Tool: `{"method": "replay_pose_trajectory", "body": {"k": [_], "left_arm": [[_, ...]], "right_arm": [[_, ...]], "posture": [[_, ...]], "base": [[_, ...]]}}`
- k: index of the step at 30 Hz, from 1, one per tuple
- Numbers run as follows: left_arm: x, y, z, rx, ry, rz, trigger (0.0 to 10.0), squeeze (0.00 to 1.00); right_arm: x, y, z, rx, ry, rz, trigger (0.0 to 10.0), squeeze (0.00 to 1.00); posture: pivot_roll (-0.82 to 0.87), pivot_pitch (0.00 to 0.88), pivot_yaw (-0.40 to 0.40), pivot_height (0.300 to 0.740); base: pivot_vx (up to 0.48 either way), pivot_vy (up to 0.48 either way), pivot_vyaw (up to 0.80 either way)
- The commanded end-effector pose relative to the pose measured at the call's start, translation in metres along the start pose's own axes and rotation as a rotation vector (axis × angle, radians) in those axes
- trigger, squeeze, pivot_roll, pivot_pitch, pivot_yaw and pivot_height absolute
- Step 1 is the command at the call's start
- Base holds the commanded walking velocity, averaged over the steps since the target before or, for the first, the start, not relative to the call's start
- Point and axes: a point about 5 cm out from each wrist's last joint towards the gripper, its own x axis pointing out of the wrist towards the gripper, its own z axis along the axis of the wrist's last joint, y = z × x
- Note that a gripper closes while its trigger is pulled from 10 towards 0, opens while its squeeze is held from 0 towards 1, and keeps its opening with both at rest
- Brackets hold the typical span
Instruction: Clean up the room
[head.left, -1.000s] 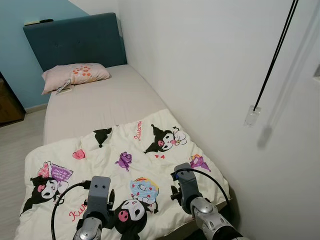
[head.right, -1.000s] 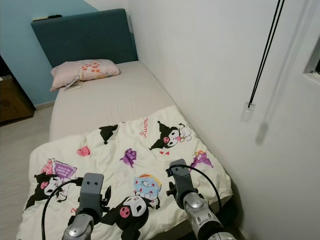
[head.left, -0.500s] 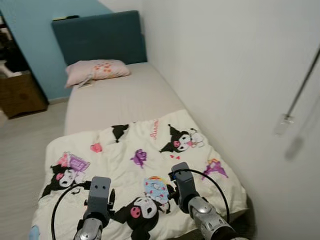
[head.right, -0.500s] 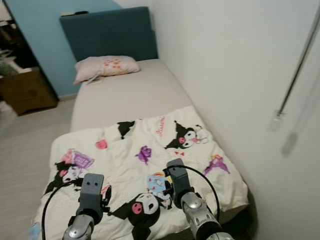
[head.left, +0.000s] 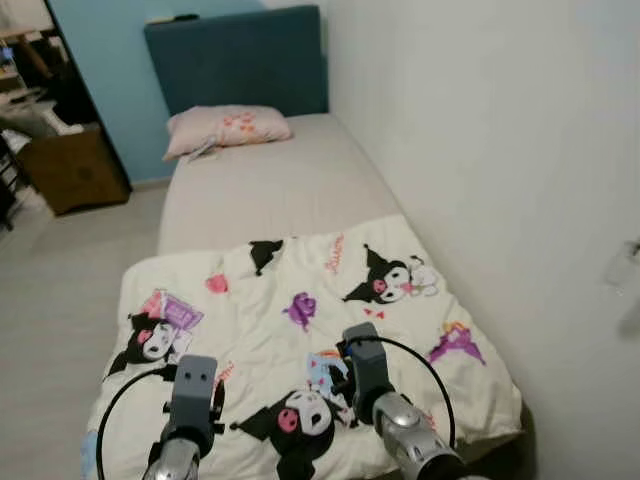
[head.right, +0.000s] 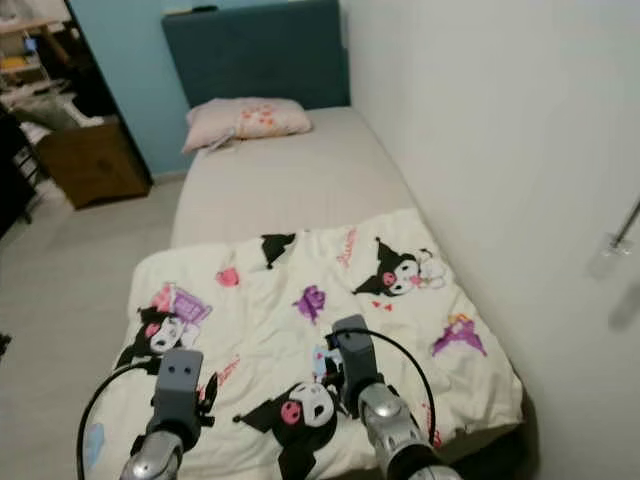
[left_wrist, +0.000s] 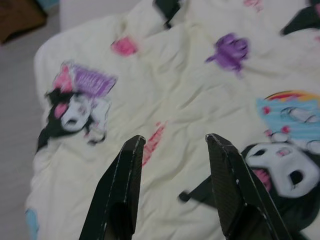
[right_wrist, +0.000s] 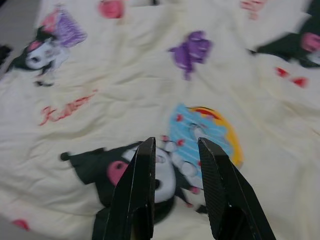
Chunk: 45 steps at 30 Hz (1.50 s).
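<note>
A cream blanket (head.left: 300, 320) printed with black and purple cartoon figures lies spread over the near half of the bed (head.left: 270, 185). A pink pillow (head.left: 228, 128) rests against the teal headboard (head.left: 240, 60). Both arms hang low over the blanket's near edge. My left gripper (left_wrist: 175, 139) is open above the blanket, with nothing between its fingers (left_wrist: 122, 185). My right gripper (right_wrist: 177, 142) is also open, hovering over a black figure and a blue print, its fingers (right_wrist: 137, 190) empty.
The bed's right side runs along a white wall (head.left: 480, 130). Pale floor (head.left: 60, 280) lies to the left. A brown cabinet (head.left: 72, 168) and a cluttered desk stand at the far left. A flat item (head.left: 205, 150) lies beside the pillow.
The camera has swung left, so the bed sits further right in the picture and the cabinet has come into view. Both arms have shifted a little sideways over the blanket.
</note>
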Motion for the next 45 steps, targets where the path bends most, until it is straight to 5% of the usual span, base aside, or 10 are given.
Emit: {"method": "replay_pose_trajectory", "body": {"k": [1,24,30,37,45], "left_arm": [[-0.0036,0.0034,-0.0060,0.015,0.018,0.000,10.0,0.00],[-0.0014,0.0084,-0.0001,0.000,-0.018,0.039,10.0,0.00],[-0.0013,0.0096,0.0022,0.014,-0.033,0.053,10.0,0.00],[-0.0031,0.0107,0.0022,-0.062,-0.046,0.109,10.0,0.00],[-0.0056,0.0102,0.0002,-0.056,-0.045,0.118,10.0,0.00]], "right_arm": [[-0.0013,0.0039,-0.0060,0.028,0.007,0.003,10.0,0.00],[-0.0005,0.0074,-0.0009,0.009,-0.031,0.035,10.0,0.00],[-0.0005,0.0077,-0.0008,0.005,-0.033,0.040,10.0,0.00],[0.0000,0.0087,0.0006,-0.012,-0.034,0.059,10.0,0.00],[0.0007,0.0111,0.0020,-0.030,-0.036,0.075,10.0,0.00]], "posture": [[0.01,0.039,0.052,0.740],[0.01,0.026,0.052,0.740],[0.01,0.031,0.047,0.740],[0.02,0.040,0.027,0.740],[0.01,0.045,0.022,0.740]], "base": [[0.000,0.000,0.00],[0.000,0.000,0.00],[0.000,-0.480,0.00],[0.000,-0.206,0.00],[0.000,0.000,0.00]]}}
